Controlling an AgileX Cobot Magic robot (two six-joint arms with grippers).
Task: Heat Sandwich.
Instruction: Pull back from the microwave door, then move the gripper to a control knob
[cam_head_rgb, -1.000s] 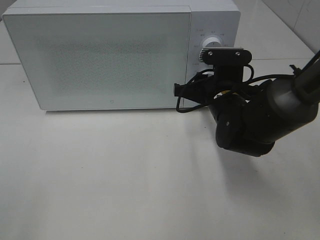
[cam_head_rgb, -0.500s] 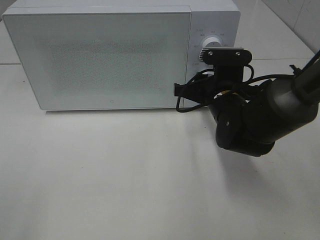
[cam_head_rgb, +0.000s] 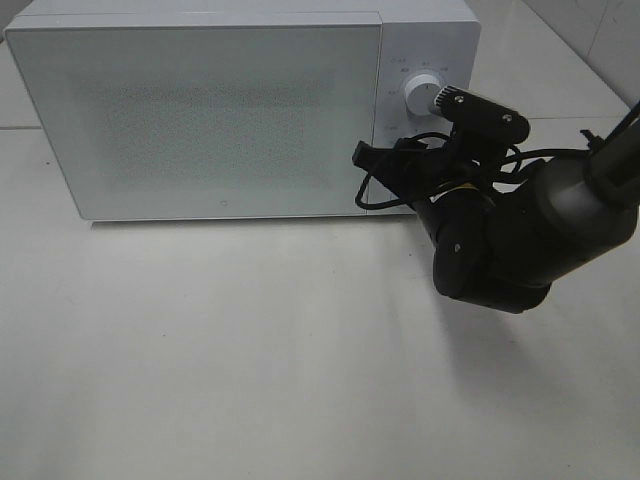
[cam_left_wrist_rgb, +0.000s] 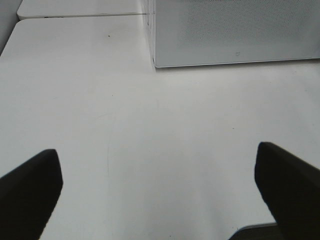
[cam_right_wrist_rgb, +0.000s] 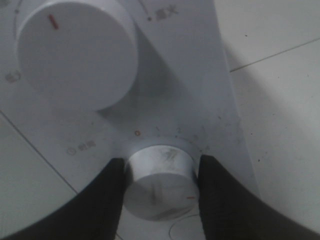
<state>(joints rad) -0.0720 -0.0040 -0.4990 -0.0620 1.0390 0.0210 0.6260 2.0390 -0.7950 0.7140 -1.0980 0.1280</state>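
Note:
The sandwich is out of view. The white microwave (cam_head_rgb: 200, 110) stands at the back with its door shut. My right gripper (cam_right_wrist_rgb: 160, 176) is at the control panel, and its two black fingers (cam_right_wrist_rgb: 107, 200) press on either side of the lower silver dial (cam_right_wrist_rgb: 159, 184). The upper white knob (cam_head_rgb: 422, 95) above it is free. In the exterior view the rolled wrist and its camera mount (cam_head_rgb: 487, 117) hide that lower dial. My left gripper (cam_left_wrist_rgb: 160, 192) hangs open over bare table in front of the microwave, with nothing between its fingers (cam_left_wrist_rgb: 30, 192).
The microwave's front lower corner (cam_left_wrist_rgb: 156, 64) lies ahead of the left gripper. The white table (cam_head_rgb: 250, 350) runs from the microwave to the near edge. A seam between table panels (cam_head_rgb: 560, 120) runs behind the right arm.
The right wrist has rolled clockwise while gripping the lower dial. Its camera mount is now tilted and has uncovered the upper knob. The left gripper has not moved.

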